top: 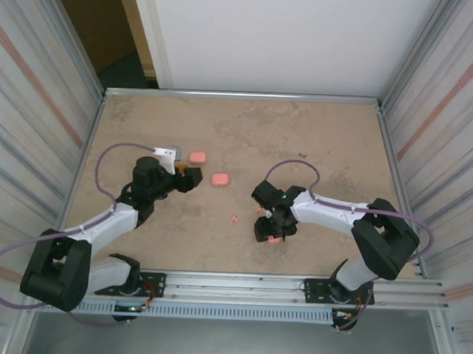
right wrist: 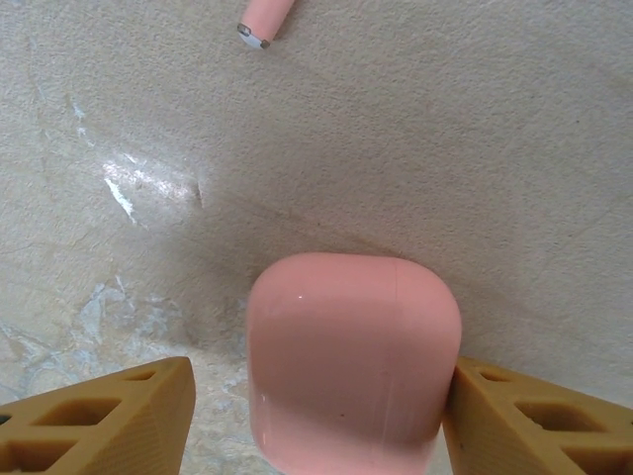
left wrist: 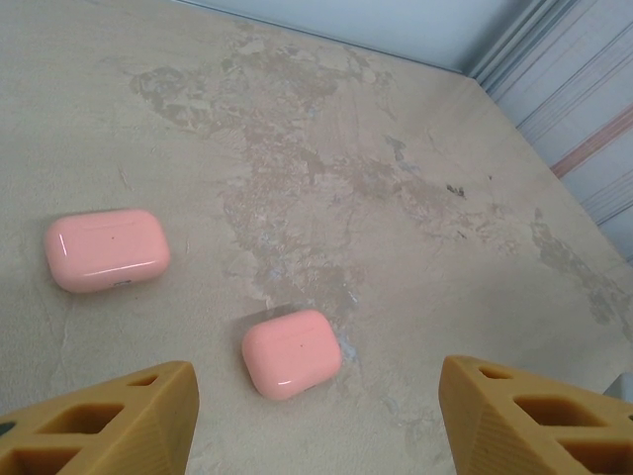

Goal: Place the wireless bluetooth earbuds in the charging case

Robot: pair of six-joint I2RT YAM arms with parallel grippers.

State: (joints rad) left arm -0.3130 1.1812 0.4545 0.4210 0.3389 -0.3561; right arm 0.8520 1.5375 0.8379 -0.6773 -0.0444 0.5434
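A closed pink charging case stands between the fingers of my right gripper. It touches the right finger, with a gap to the left finger, so the jaws are open around it. In the top view this case lies at the right gripper. The stem of a tiny pink earbud lies beyond the case. Another earbud lies on the table between the arms. My left gripper hovers open to the left of a second closed case, touching nothing.
A third closed pink case lies to the left of the second one; both cases sit just right of the left gripper. Metal walls enclose the beige table.
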